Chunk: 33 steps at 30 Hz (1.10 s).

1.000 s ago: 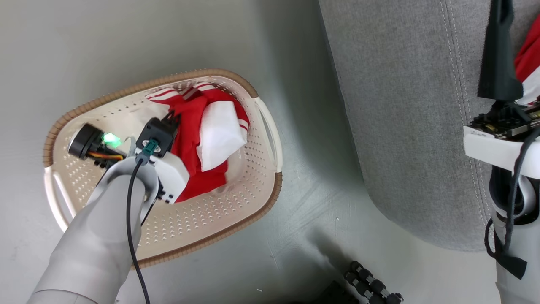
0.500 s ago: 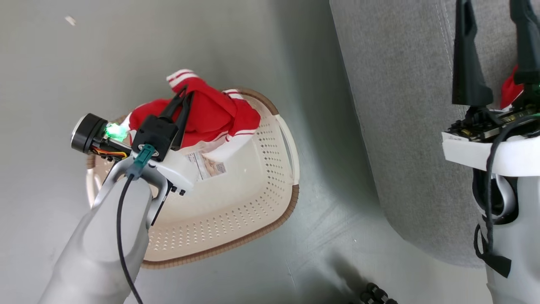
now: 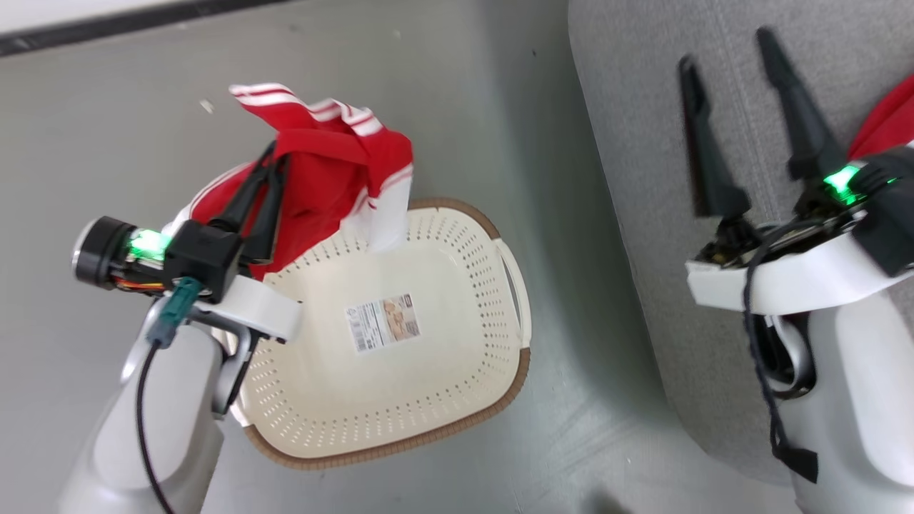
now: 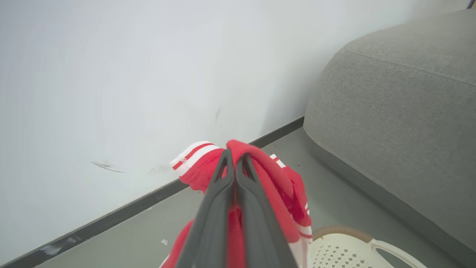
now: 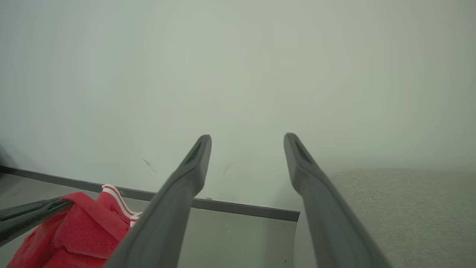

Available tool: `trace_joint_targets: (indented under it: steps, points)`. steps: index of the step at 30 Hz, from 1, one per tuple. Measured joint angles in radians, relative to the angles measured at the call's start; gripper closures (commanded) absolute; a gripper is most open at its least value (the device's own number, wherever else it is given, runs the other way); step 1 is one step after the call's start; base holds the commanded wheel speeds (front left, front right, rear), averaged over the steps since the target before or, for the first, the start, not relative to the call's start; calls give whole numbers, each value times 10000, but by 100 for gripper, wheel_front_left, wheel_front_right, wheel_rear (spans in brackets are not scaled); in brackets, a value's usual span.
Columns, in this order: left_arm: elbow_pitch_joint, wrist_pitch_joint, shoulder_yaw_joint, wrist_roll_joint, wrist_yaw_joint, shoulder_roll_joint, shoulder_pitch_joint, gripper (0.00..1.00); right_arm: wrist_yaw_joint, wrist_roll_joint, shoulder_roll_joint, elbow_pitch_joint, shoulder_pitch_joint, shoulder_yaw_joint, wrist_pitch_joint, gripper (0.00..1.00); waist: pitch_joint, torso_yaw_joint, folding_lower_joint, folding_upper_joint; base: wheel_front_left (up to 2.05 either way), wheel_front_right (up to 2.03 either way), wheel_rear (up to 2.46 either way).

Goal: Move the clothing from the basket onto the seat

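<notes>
You are looking down at a smooth grey floor (image 3: 428, 107) that meets a plain white wall (image 4: 111, 74) along a dark baseboard (image 4: 111, 217). The grey seat (image 3: 643, 143), with rounded corners and stitched seams, fills the right side of the head view, and its edge lies near the basket (image 3: 400, 435) with a strip of floor between them. The cream basket with its brown rim sits on the floor at centre, and a printed label (image 3: 382, 325) shows on its smooth bottom. A second garment (image 3: 885, 121), red, lies on the seat at the far right edge, partly hidden behind your right arm. Your left gripper (image 3: 275, 153) is raised over the basket's far left rim, its two dark fingers pressed together on a bunched fold of the red clothing (image 3: 321, 171). The cloth hangs from that grip in a heap, striped cuffs uppermost and a white panel dangling over the rim; whether it touches the rim cannot be told. The left wrist view shows the same pinch (image 4: 232, 156), with red fabric spilling out on both sides of the fingers. Your right gripper (image 3: 726, 50) hovers above the seat with its fingers spread wide and nothing between them. In the right wrist view (image 5: 248, 138) they point at the wall.
</notes>
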Motion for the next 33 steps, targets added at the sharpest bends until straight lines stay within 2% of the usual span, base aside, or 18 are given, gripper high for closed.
trace_joint_targets:
  steps: [13,19,26,33]
  points:
    - [-1371,-2,573,-121,-23,481,1176,100,0,-290,-196,895,761,368,0,0,-1684,456,-1,0,0,0,0]
    - [-1831,-2,545,-188,-280,522,1733,100,-2,-288,-268,1248,1310,612,0,0,-2517,644,-1,0,0,0,0]
    - [-2462,-2,180,-75,-663,692,2081,100,0,-194,-757,1691,1756,1509,0,0,-3587,896,-1,0,0,0,0]
    - [-2938,-4,-349,81,-989,794,2255,100,0,569,-1277,2186,2190,2807,0,0,-4455,1108,-1,1,0,0,0]
